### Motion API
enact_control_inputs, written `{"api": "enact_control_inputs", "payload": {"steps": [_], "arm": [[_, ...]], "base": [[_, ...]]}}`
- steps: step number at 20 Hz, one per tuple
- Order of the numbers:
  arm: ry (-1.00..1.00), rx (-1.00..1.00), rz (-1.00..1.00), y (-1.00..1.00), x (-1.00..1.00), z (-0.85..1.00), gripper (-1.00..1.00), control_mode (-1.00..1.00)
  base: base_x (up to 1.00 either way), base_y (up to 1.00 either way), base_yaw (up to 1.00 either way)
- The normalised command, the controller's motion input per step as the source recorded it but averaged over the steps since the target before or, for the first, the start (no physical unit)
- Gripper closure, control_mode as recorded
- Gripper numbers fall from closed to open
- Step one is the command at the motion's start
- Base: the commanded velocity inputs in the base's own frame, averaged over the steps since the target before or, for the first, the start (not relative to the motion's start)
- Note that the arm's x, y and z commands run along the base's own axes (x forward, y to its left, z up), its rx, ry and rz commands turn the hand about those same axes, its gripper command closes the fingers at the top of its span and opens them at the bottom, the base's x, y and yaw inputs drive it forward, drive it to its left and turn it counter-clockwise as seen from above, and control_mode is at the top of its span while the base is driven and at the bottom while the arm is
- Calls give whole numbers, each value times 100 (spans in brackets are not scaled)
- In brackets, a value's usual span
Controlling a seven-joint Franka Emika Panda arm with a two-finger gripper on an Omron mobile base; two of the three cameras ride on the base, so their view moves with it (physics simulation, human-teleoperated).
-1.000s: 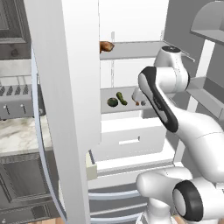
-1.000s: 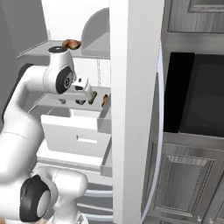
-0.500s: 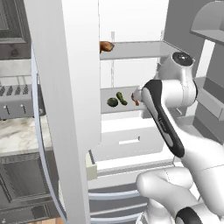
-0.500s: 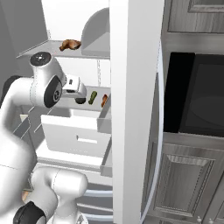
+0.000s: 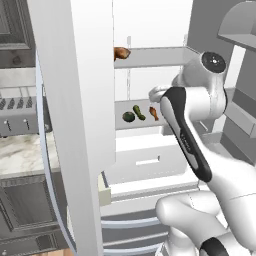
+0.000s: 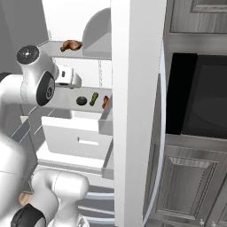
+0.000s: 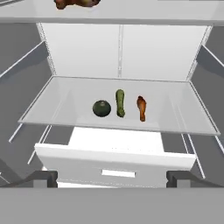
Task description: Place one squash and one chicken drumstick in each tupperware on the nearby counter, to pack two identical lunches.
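On the fridge's pale middle shelf [image 7: 57,103], round dark green squash [image 7: 101,108], slim zucchini-like squash [image 7: 120,103] and orange-brown drumstick [image 7: 141,108] are closely spaced; neighbours could be knocked by the wide-open, empty gripper [image 7: 112,178].

Round squash [image 7: 101,108]: dark green ball, middle fridge shelf. Slim squash [image 7: 120,103]: dark green, elongated, lying just right of it. Slim chicken drumstick [image 7: 141,108]: orange-brown, lying beside that. Plump chicken drumstick [image 5: 120,52]: golden-brown, on the shelf above.

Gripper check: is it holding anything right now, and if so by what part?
Nothing is held. The gripper is open, facing the fridge shelf without touching the food there.
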Motion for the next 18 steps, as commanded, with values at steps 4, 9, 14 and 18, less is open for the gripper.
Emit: {"api": "enact_control_inputs", "payload": {"steps": [4,9,14,18], "arm": [[0,6,0,7,0,47,-100,-100],[0,1,0,32,0,19,-100,-100],[1,7,0,38,0,17,-100,-100],[-2,12,0,18,6,21,-100,-100]], "base": [[0,0,0],[0,0,0],[0,0,0],[0,0,0]]}}
